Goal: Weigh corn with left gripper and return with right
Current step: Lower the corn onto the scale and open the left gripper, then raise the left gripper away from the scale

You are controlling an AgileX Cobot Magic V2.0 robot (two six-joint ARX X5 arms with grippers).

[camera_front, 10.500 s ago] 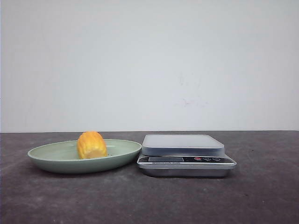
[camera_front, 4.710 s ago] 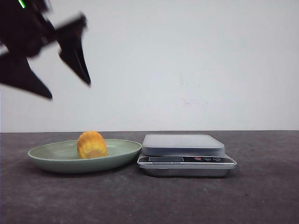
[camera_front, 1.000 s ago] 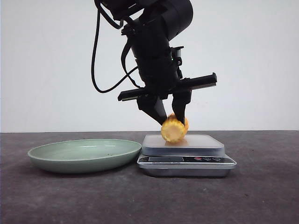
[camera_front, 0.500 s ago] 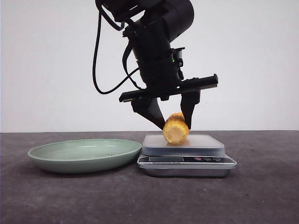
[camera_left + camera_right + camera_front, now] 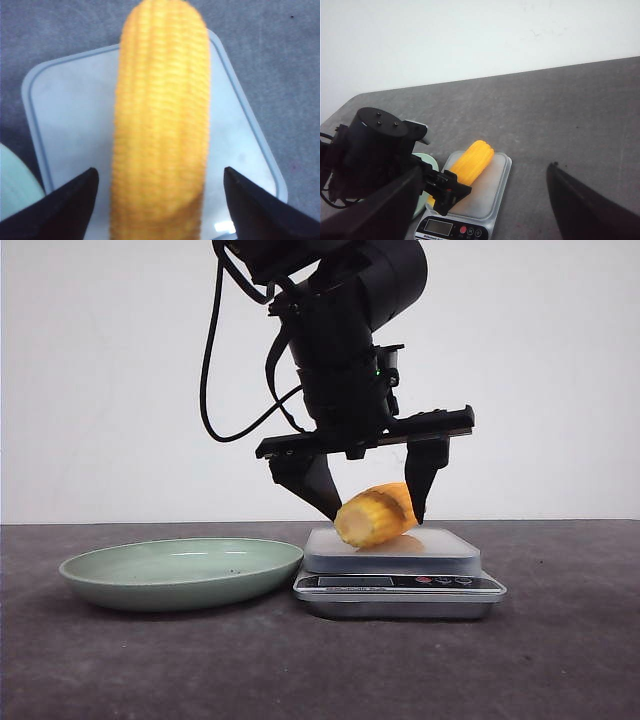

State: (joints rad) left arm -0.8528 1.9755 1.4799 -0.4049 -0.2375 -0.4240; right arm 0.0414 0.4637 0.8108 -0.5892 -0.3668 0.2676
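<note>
The corn, a yellow-orange cob piece with its paler cut end facing the front left, lies tilted on the scale's grey platform. My left gripper hangs over it, open. Its two black fingers stand on either side of the cob with gaps showing. In the left wrist view the corn runs lengthwise between the fingertips, which are apart from it. My right gripper is open and empty, high above the table and out of the front view. The corn also shows on the scale in the right wrist view.
A pale green plate sits empty to the left of the scale, close to it. The scale's display and buttons face the front. The dark table runs on to the right of the scale. A white wall stands behind.
My left gripper's jaws have spread apart and let go of the corn. The cob has swung on the platform so that its cut end faces the front left. The gripper has shifted slightly right.
</note>
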